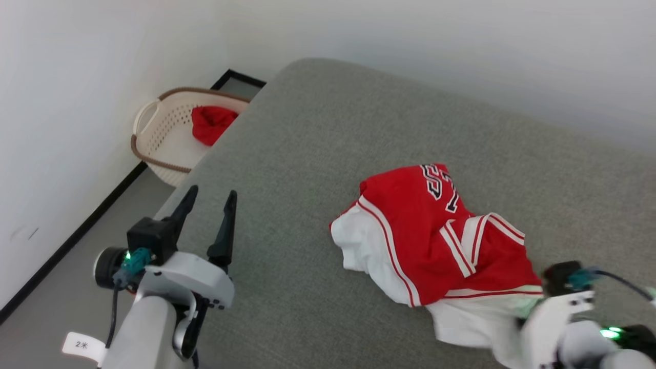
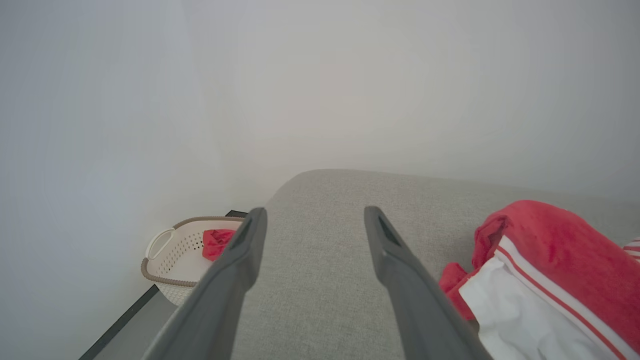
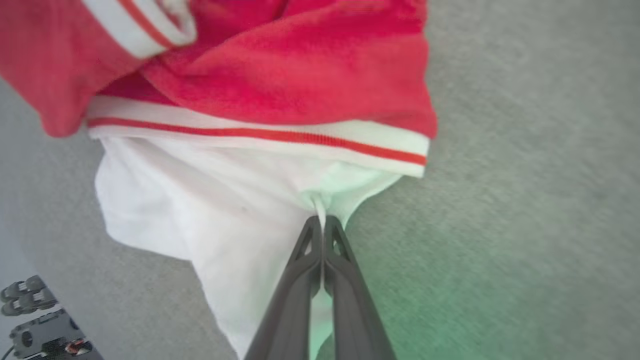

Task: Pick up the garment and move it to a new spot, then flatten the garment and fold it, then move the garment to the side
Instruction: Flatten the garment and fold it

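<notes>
The garment is a red and white jersey with striped trim, lying crumpled on the grey cushioned surface right of the middle. In the right wrist view my right gripper is shut, pinching a fold of the garment's white cloth just below the red-striped hem. That arm's wrist sits at the garment's near right edge in the head view, with the fingers hidden. My left gripper stands open over the surface's left edge, well left of the garment, with nothing between its fingers.
A beige basket holding a small red cloth stands on the floor past the surface's far left corner, against the white wall. A dark skirting line runs along the wall at the left. Bare grey surface lies left of and behind the garment.
</notes>
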You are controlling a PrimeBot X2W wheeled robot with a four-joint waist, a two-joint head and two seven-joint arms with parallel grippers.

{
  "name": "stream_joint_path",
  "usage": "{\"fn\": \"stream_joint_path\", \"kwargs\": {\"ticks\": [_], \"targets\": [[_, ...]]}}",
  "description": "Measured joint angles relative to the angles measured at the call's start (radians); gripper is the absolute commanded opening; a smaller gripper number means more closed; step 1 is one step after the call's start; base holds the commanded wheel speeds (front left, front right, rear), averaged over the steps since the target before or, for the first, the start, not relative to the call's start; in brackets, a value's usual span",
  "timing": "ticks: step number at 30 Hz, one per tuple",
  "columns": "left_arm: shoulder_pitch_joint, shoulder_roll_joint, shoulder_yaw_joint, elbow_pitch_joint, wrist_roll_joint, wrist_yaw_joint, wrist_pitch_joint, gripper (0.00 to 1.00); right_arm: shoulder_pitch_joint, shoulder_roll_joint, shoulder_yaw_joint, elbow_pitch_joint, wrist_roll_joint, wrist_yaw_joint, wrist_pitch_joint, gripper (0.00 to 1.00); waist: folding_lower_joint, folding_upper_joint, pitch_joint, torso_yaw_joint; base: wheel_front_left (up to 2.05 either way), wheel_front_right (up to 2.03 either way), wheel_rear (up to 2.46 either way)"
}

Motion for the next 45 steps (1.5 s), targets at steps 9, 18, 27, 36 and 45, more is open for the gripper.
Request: {"fn": "stream_joint_path", "kwargs": {"ticks": [9,18,27,36,45], "targets": [[0.037,0.038,-0.018,0.019,0.008,-0.004,0.000,1.00,0.019,-0.121,-0.130,-0.029,-0.003,0.000,-0.016,0.00,0.0000,0.0000,-0.078,-0.032,0.00,0.00,0.00],[0.060,0.063,-0.060,0.024,-0.028,-0.004,0.000,1.00,0.039,-0.262,-0.263,0.018,-0.002,0.000,-0.016,0.00,0.0000,0.0001,-0.119,-0.097,0.00,0.00,0.00],[0.062,0.077,-0.114,0.044,-0.075,-0.004,0.000,1.00,0.049,-0.259,-0.307,0.146,0.004,0.000,-0.070,0.39,0.0000,0.0000,-0.115,-0.145,0.00,0.00,0.00],[0.048,0.120,-0.157,0.062,-0.119,-0.006,0.000,1.00,-0.024,-0.237,-0.271,0.186,0.021,0.000,-0.081,1.00,0.0001,0.0000,-0.122,-0.208,0.00,0.00,0.00],[0.047,0.172,-0.241,0.016,-0.275,-0.006,0.072,1.00,-0.010,-0.184,-0.223,-0.029,0.048,0.000,-0.235,1.00,0.0000,0.0000,-0.136,-0.310,0.00,0.00,0.00]]}}
